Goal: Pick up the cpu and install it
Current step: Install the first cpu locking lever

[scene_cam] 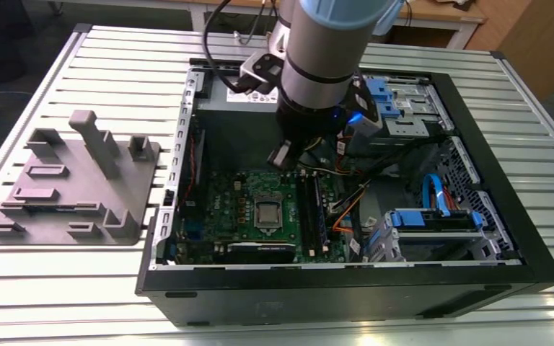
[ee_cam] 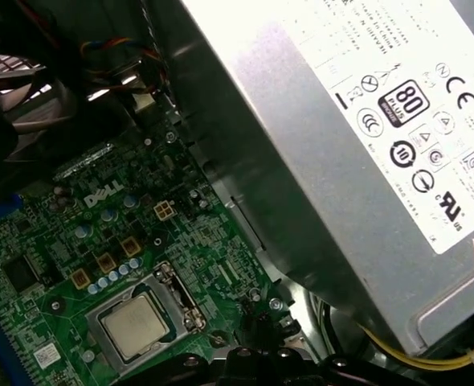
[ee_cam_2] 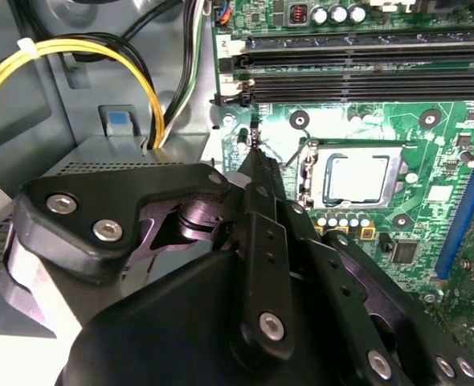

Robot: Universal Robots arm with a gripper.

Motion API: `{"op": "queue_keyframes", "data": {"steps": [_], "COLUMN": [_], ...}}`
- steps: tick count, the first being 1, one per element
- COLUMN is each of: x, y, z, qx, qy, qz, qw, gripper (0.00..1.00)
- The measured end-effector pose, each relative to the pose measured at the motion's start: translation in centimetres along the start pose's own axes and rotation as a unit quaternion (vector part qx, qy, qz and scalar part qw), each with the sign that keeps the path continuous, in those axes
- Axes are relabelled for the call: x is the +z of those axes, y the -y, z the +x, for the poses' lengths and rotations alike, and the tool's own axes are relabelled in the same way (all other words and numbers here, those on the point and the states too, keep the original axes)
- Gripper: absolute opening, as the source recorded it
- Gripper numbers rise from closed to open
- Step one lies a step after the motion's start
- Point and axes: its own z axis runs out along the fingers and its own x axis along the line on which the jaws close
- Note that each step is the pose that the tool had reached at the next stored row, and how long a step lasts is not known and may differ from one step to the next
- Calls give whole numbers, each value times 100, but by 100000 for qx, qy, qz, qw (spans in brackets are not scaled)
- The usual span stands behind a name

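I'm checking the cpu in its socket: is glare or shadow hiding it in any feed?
Second wrist view: pale sheen on the cpu, edges readable. First wrist view: cpu evenly lit; the glare falls on the power supply. Exterior view: cpu lit, not in shadow.

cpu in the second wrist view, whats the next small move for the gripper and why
Probably lower the gripper a little, toward the socket's side: the cpu already lies flat in its socket, and the gripper stands beside it over the motherboard, not touching it.
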Motion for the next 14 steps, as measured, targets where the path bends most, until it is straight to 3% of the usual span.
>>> {"op": "queue_keyframes", "data": {"steps": [10, 14], "x": [10, 12], "y": [40, 46], "z": [172, 188], "qx": [-3, 3], "qy": [-1, 5], "qz": [1, 0], "qw": [100000, 100000], "gripper": [10, 10]}}
